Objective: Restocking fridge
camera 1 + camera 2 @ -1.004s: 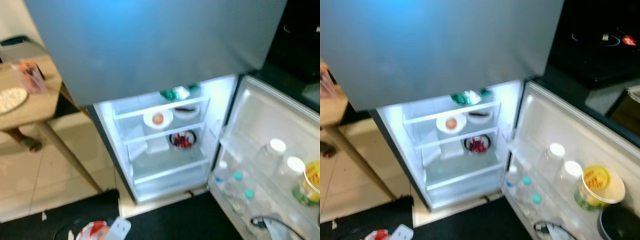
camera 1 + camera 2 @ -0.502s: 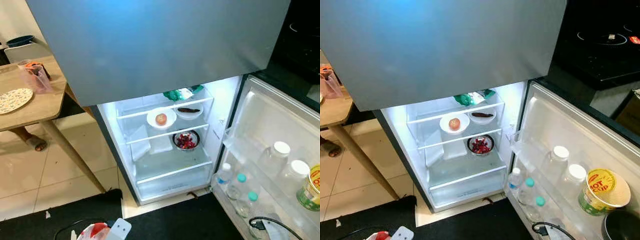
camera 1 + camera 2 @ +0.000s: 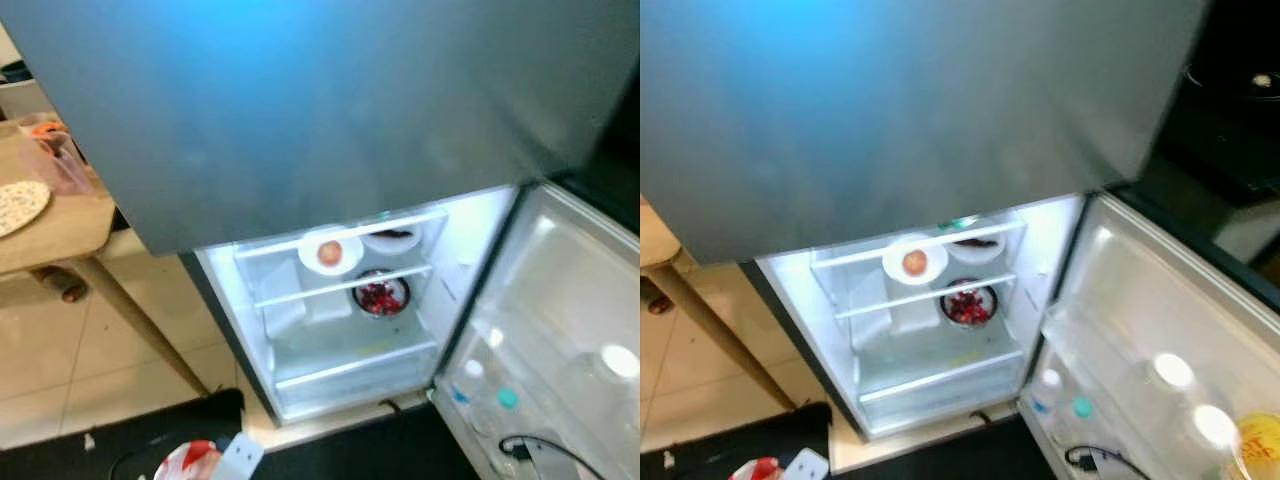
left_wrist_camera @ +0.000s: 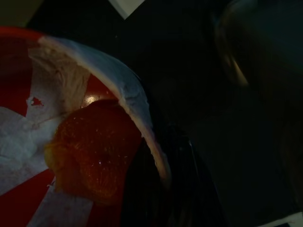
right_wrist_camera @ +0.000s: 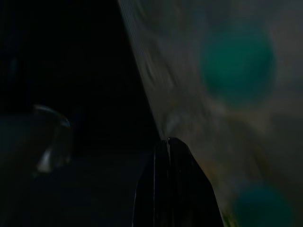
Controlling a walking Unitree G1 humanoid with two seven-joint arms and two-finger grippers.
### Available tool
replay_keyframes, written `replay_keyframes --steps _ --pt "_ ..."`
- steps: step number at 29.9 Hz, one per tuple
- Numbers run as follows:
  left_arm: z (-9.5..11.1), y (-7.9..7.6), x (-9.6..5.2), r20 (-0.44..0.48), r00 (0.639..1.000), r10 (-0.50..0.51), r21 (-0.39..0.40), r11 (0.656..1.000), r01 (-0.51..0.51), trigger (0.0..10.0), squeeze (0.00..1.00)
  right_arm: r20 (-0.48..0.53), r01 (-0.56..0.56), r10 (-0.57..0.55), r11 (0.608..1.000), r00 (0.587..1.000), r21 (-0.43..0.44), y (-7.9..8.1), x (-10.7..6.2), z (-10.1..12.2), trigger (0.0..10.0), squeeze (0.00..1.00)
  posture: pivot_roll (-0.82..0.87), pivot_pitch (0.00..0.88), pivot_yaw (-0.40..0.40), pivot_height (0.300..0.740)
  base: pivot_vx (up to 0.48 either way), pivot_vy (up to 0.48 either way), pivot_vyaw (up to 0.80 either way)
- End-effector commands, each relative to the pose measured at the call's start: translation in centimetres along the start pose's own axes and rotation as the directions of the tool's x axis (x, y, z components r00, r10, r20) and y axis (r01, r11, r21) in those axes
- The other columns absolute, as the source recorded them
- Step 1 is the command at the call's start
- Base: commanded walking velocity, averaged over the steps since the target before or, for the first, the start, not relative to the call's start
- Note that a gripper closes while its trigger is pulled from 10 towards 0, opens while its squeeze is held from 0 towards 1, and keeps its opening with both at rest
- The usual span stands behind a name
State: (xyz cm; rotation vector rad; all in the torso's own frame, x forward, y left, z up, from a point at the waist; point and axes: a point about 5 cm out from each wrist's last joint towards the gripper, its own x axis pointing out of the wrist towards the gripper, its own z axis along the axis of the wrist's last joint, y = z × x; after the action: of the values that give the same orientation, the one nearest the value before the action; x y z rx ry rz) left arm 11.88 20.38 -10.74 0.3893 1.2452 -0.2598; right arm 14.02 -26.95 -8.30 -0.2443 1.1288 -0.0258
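Fridge [image 3: 330, 110]: upper door shut, lower compartment lit, its door [image 3: 1150, 330] swung open on the right. Table [image 3: 55, 225] stands at left on the tiled floor [image 3: 60, 370]. Inside, a white plate [image 3: 914, 259] carrying a round fruit sits on the upper shelf beside a second dish [image 3: 977, 245]; a bowl [image 3: 381, 296] of red food sits on the shelf below. Door rack holds capped bottles [image 3: 1077, 410], blurred. Left gripper [image 4: 161, 189] grips a red-and-white bowl [image 4: 71, 127] containing an orange item, low near the floor. Right gripper [image 5: 166, 146]: fingers pressed together, empty, near the teal-capped bottles.
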Motion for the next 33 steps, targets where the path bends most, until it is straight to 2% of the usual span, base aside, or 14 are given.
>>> replay_keyframes --steps 1,5,13,20,23,31,33 --pt "0.4 -0.6 0.1 0.008 1.0 -0.017 0.006 1.0 0.017 10.0 0.0 -0.003 -0.003 0.003 1.0 1.0 0.013 0.1 0.0 -0.2 10.0 0.0 -0.04 0.0 0.041 0.74 0.0 0.0 0.0" --pt "0.9 -0.6 0.1 0.026 0.999 -0.02 -0.017 1.0 0.02 10.0 0.0 -0.01 -0.006 0.006 1.0 1.0 0.016 0.2 0.0 -0.5 10.0 0.0 -0.04 0.0 0.042 0.74 0.0 0.0 0.0" --pt "1.2 -0.6 0.1 0.026 0.999 -0.028 -0.006 1.0 0.028 10.0 0.0 -0.014 -0.007 0.007 1.0 1.0 0.018 0.3 -0.1 -0.7 10.0 0.0 -0.04 0.0 0.041 0.74 0.0 -0.419 0.0" --pt "1.7 -0.6 0.2 0.039 0.999 -0.032 -0.026 0.999 0.033 10.0 0.0 -0.019 -0.012 0.013 1.0 1.0 0.02 0.5 -0.1 -1.0 10.0 0.0 -0.04 0.0 0.04 0.74 0.0 0.0 0.0" --pt "0.9 -0.9 0.1 0.031 0.999 -0.043 -0.028 0.999 0.044 10.0 0.0 -0.018 -0.027 0.027 0.999 0.999 0.024 0.7 -0.1 -1.1 10.0 0.0 -0.04 0.0 0.04 0.74 0.0 0.0 0.0" --pt "0.6 -1.0 0.1 0.029 0.998 -0.052 -0.024 0.998 0.053 10.0 0.0 0.031 -0.068 0.067 0.997 0.997 0.026 0.9 0.0 -0.3 10.0 0.0 -0.04 0.0 0.044 0.74 0.0 0.0 0.0" --pt "0.6 -1.1 0.1 0.037 0.997 -0.064 -0.016 0.998 0.065 10.0 0.0 0.085 -0.095 0.093 0.995 0.992 0.027 0.7 0.1 1.2 10.0 0.0 -0.04 0.0 0.044 0.74 0.0 0.0 0.0"
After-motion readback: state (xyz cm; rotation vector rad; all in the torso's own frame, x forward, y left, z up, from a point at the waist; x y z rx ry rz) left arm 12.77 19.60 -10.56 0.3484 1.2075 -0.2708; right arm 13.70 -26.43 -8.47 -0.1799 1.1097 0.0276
